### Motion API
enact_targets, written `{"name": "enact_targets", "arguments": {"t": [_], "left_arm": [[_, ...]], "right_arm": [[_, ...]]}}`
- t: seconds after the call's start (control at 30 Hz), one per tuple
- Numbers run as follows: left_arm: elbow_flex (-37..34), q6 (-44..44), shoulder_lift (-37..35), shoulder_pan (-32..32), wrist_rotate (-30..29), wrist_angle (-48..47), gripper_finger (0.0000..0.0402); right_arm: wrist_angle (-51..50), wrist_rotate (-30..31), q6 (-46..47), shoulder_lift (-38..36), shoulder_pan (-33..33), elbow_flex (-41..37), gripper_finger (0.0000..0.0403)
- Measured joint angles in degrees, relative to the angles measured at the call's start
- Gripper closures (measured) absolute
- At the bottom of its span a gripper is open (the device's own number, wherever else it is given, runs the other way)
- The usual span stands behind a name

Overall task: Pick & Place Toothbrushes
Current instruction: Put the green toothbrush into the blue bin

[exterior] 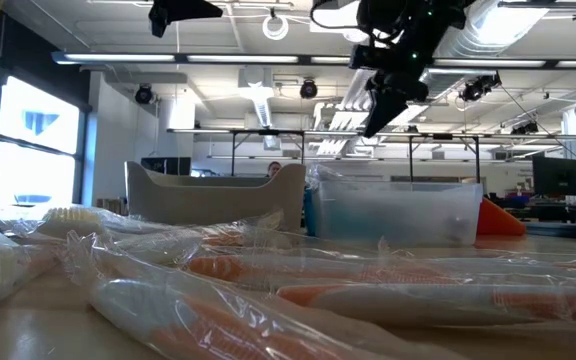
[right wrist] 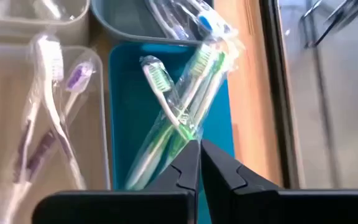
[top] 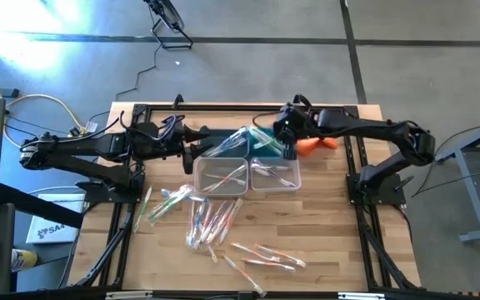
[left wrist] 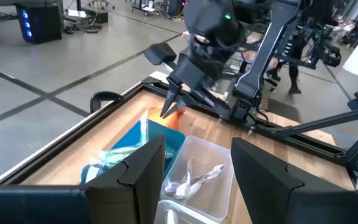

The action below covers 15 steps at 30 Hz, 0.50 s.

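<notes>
Across the near half of the table (top: 323, 250) the toothbrushes (top: 211, 218) lie in loose heaps, each sealed in a clear wrapper — one fan by the left frame rail, a thicker bunch in the middle, a few strays toward the front. More are already sorted: three green-handled ones (right wrist: 179, 118) crossed in the blue bin (right wrist: 120, 112), purple-tinted ones (right wrist: 45, 118) in the clear bin (right wrist: 98, 130) beside it, and blue-tipped ones in the grey bin (right wrist: 114, 18).

Handling, as a judgement: very light, handle stiff, but the film is slick and crinkly, so a pinch on wrapper alone would likely slide or drag a neighbour along. Best hold looks like mid-handle, across the narrow width, on a brush lying at the edge of a heap. Overlapped ones risk a double pick. Not fragile.

Right hand (right wrist: 199, 163) hangs over the blue bin just above the green ones, fingers pressed together and empty — nothing between them. Left hand (left wrist: 194, 168) sits at the back left of the bins, fingers part open, holding nothing, waiting.

An orange cloth (top: 311, 146) shows beside the bins under the right arm. Low view looks through blurred wrappers at the bins, with a person far back in the room.
</notes>
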Motion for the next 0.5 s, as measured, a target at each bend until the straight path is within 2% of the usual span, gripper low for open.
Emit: {"name": "enact_targets", "arguments": {"t": [0.2, 0.5], "left_arm": [[0.0, 0.0, 0.0, 0.0, 0.0, -0.02, 0.022], [0.0, 0.0, 0.0, 0.0, 0.0, 0.0, 0.022]], "right_arm": [[-4.28, -7.23, 7.51, 0.56, -5.98, 0.02, 0.04], [-8.17, -6.97, 14.96, 1.73, -15.21, 0.0, 0.04]]}}
